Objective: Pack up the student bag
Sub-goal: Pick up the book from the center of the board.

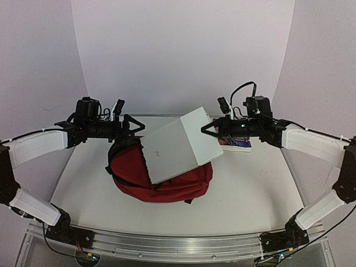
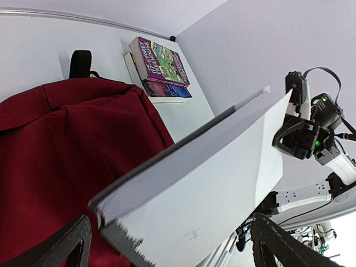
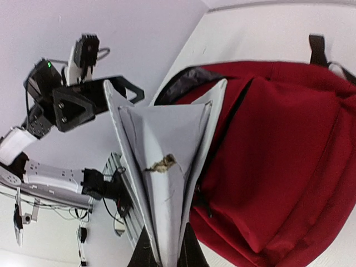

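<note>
1. One white table (image 1: pixel 250 189) carries everything; a metal rail (image 1: pixel 178 240) runs along its near edge, where the two arms are bolted.
2. Plain pale walls (image 1: pixel 178 50) curve round the back and both sides of the table.
3. Near the far right edge of the table lies a small stack of books (image 1: pixel 236 146), the top one with a purple cover, close to the bag.
4. Mid-table sits the student bag (image 1: pixel 178 186), soft dark-red fabric slumped on its side, its mouth turned toward the left arm.
5. Its black handle (image 2: pixel 80 62) sticks out at the far end, and a dark grey edge (image 3: pixel 181 86) shows round the mouth.
6. A large white book (image 1: pixel 178 144) leans tilted over the bag, its lower left end at the mouth and its upper right corner raised off the table.
7. The right gripper (image 1: pixel 204 129) has its jaws clamped on that raised corner of the white book.
8. The left gripper (image 1: pixel 139 127) hangs above the bag's mouth, just beside the book's left edge, its jaws wide apart and holding nothing.
</note>
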`<state>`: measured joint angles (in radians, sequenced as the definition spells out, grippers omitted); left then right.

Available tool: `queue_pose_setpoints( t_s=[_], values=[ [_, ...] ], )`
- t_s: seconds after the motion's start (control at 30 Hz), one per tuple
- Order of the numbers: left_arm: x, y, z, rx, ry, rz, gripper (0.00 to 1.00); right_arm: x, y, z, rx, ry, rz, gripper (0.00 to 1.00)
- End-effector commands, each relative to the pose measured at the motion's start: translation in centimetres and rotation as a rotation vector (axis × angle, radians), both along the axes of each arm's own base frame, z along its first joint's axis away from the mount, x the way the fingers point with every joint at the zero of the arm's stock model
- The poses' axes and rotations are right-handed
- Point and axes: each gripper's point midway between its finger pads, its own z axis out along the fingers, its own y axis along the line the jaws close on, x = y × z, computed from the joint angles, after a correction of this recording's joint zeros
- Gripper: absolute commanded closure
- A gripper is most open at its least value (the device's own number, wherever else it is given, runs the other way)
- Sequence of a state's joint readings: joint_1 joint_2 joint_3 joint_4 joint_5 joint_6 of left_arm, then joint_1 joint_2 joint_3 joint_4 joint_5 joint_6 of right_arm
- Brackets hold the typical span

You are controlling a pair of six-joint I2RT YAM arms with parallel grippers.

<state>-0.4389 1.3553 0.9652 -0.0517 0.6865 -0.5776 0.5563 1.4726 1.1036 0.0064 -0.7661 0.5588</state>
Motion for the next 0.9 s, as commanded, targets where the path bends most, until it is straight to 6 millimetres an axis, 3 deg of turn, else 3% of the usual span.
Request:
queue_pose_setpoints(
  t_s=[0.0,0.2,0.47,0.53,0.6,0.87],
  values=[
    [-0.5,0.2,2.8,-0.072,-0.070,0.017,0.00,0.1,-0.9,9.5,0.233,-0.186,-0.078,1.00],
    [-3.8,-0.9,5.8,-0.205,-0.142,-0.167,0.00,-0.9,-1.4,12.2,0.352,-0.214,-0.077,0.99],
    [-5.5,-1.5,8.6,-0.318,-0.179,-0.281,0.03,-2.4,-1.1,13.8,0.477,-0.215,0.010,0.96],
    [-6.0,-1.6,9.4,-0.359,-0.194,-0.310,0.10,-2.4,-1.0,13.4,0.473,-0.202,0.013,0.95],
    [-6.2,-1.6,10.2,-0.399,-0.215,-0.334,0.24,-2.2,-0.8,12.8,0.468,-0.183,0.013,0.95],
    [-6.2,-1.7,10.1,-0.434,-0.195,-0.339,0.59,-1.3,-0.2,10.4,0.440,-0.118,0.007,0.92]
  ],
)
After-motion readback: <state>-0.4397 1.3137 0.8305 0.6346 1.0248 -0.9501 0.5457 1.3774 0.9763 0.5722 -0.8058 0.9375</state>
